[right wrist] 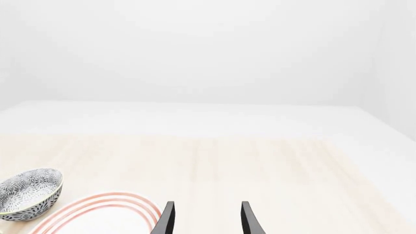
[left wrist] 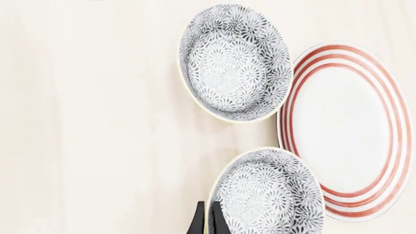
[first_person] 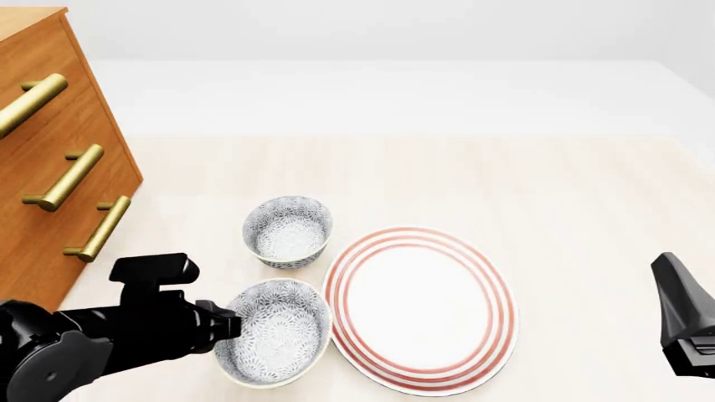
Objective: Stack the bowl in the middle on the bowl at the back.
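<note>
The bowl in the middle [first_person: 280,331], wide with a cream rim, sits at the front beside the plate; it also shows in the left wrist view [left wrist: 270,195]. My left gripper [first_person: 229,325] is at its left rim, and the wrist view shows the gripper [left wrist: 208,222] shut with that rim between the fingers. The bowl at the back [first_person: 288,230], narrower and deeper, stands just behind it, apart [left wrist: 235,62]. My right gripper [right wrist: 206,219] hangs open and empty at the table's right [first_person: 684,322]. I cannot tell whether the held bowl is off the table.
A large red-ringed white plate [first_person: 423,306] lies right of both bowls, close to them. A wooden drawer cabinet with brass handles [first_person: 56,151] stands at the left edge. One patterned bowl [right wrist: 29,192] shows left of the plate in the right wrist view.
</note>
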`<state>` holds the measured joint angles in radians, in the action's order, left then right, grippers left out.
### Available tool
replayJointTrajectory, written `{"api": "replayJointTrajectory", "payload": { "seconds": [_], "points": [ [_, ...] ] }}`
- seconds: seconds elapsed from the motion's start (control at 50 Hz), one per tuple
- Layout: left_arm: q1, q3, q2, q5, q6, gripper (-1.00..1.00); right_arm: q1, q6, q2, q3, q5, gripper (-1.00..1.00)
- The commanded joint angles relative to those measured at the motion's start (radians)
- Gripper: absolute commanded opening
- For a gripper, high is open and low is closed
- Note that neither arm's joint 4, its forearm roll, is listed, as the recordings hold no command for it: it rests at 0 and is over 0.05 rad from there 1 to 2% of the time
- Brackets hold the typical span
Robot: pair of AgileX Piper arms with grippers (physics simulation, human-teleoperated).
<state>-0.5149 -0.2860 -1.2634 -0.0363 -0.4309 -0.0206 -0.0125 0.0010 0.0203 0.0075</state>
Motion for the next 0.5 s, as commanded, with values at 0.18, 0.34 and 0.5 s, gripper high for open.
{"api": "replayJointTrajectory", "payload": {
  "seconds": [0.18,0.34,0.5],
  "points": [
    [0.031,-0.014,0.190,0.183,0.033,-1.00,-0.003,-0.004,0.000,0.000,-0.001,1.00],
    [0.033,-0.067,0.335,0.353,0.055,-1.00,-0.002,-0.005,0.000,0.000,-0.002,1.00],
    [0.021,-0.139,0.447,0.497,0.061,-1.00,-0.003,-0.006,0.000,0.000,-0.002,1.00]
  ]
}}
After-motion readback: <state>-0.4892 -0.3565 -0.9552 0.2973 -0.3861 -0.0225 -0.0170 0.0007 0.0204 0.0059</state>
